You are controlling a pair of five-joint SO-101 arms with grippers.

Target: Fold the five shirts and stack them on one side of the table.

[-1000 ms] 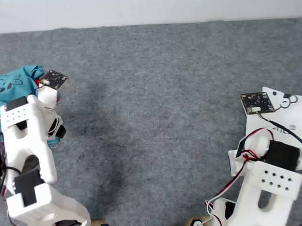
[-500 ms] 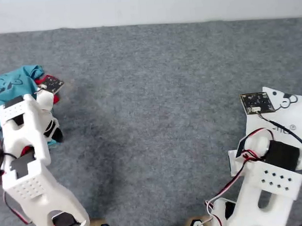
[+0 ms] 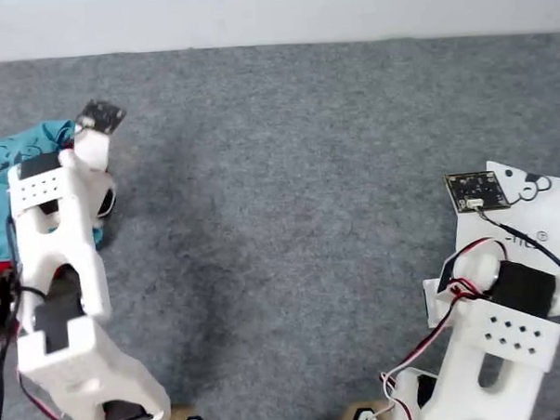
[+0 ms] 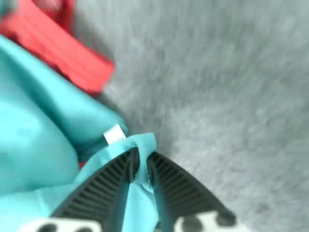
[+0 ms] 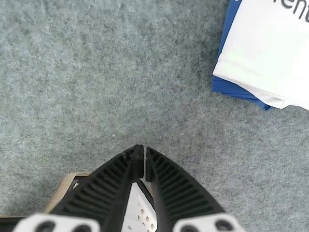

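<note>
Two arms, bases at the near edge of the table [image 3: 288, 191]. Your right gripper [image 5: 141, 151] sits by the near right corner, jaws pressed together on nothing, low over bare grey surface. My read: it's idle and kept out of the way.

Just beyond it, at the right edge, the folded white shirt [image 5: 270, 48] lies on top of a blue shirt [image 5: 231, 87], edges roughly squared. That looks like your stack side, two shirts in it as far as I can tell.

Across at the left edge, your left gripper [image 4: 141, 159] is pinching a fold of the teal shirt [image 4: 38, 140], close to its white label tab [image 4: 114, 134]. An edge grip makes sense for pulling it off the pile toward the open middle. The red shirt [image 4: 67, 58] lies bunched under and beside the teal one, touching it. Expect the teal fabric to drape and possibly tug the red along.

Surface is a grey carpet-like mat, likely grippy, running to the far edge. Behind that is a plain white wall [image 3: 271, 15].
</note>
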